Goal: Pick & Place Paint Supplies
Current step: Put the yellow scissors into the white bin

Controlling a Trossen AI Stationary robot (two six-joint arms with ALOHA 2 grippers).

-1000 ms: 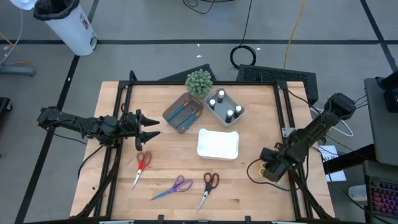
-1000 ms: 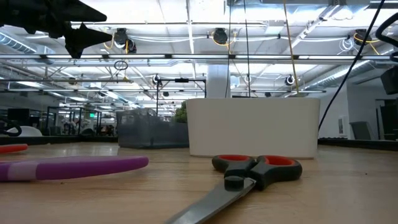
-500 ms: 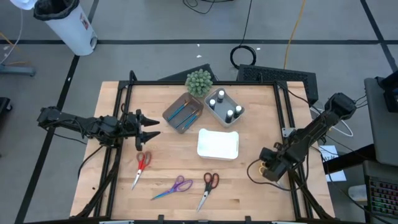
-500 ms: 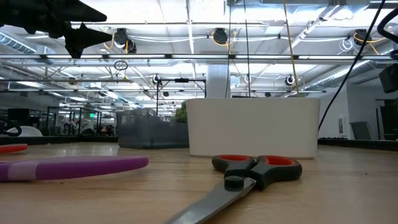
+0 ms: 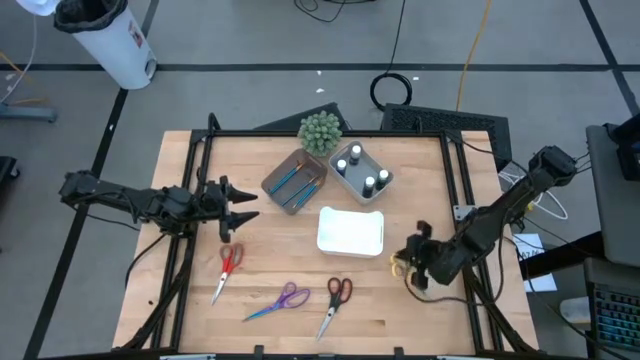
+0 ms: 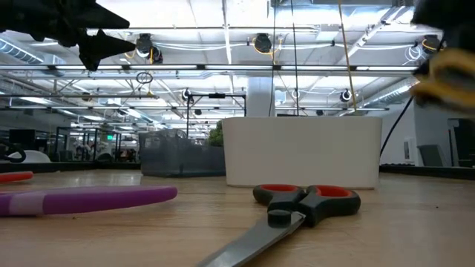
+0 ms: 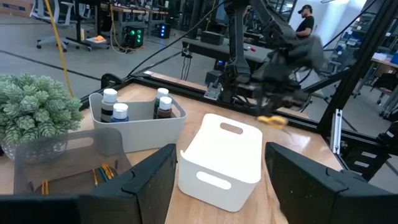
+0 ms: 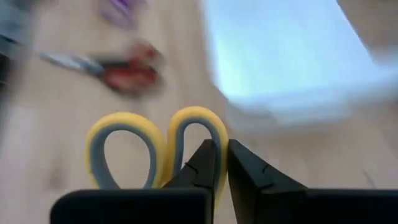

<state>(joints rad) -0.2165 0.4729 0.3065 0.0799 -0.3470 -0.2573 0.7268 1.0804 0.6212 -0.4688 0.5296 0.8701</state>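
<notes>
Wooden tabletop lay below as the right gripper (image 8: 221,163), pinched shut on yellow scissors (image 8: 155,152), hung right of the white tray (image 5: 351,231). Stiff and light, those scissors seemed best gripped by the loops.

In the high view, the table (image 5: 400,320) fills the middle of the frame. The plant (image 5: 320,131) sits at its upper centre. Just below it lie two trays side by side: one with brushes (image 5: 294,181) at left, one with bottles (image 5: 361,171) at right. A third tray (image 5: 351,231) lies below them, at centre. Three pairs of scissors line the lower part: one (image 5: 227,268) lower left, one (image 5: 279,300) lower centre, one (image 5: 335,302) just right of that. A fourth pair of scissors (image 8: 155,154) shows in the right wrist view.
</notes>
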